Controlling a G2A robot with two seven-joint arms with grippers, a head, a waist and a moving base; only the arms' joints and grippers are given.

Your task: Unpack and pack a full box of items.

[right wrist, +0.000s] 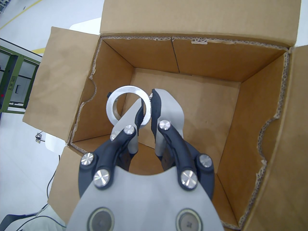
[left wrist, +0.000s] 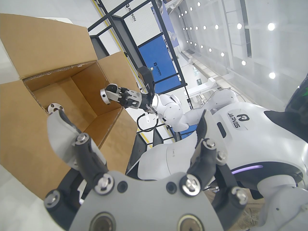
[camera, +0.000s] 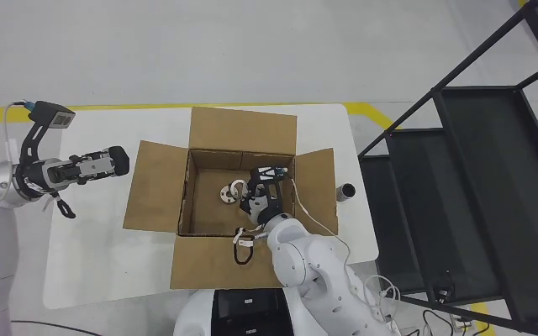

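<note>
Top view: an open cardboard box (camera: pixel 244 130) stood at the middle of the white table (camera: pixel 92 252), all four flaps folded outward. The right hand (camera: pixel 250 189) was inside the box opening, clenched on a metal ring (camera: pixel 238 185).

Right wrist view: the ring was held roughly flat above the box floor. One finger (right wrist: pixel 134 116) passed through the hole and the other pressed the outer rim, so that the rim was pinched between them. The ring touched neither the walls nor the floor.

A metal disc (camera: pixel 226 196) with small holes lay within the box outline just beside the ring. It rested on the floor.

The left hand (camera: pixel 118 160) was over the table edge, well apart from the box and beyond its left flap. It pointed toward the box. In the left wrist view its fingers (left wrist: pixel 60 133) were spread wide with nothing between them.

A small cylinder (camera: pixel 346 192) stood upright on the table just beside the right flap. A dark metal rack (camera: pixel 471 168) stood on the floor beyond that end of the table.
</note>
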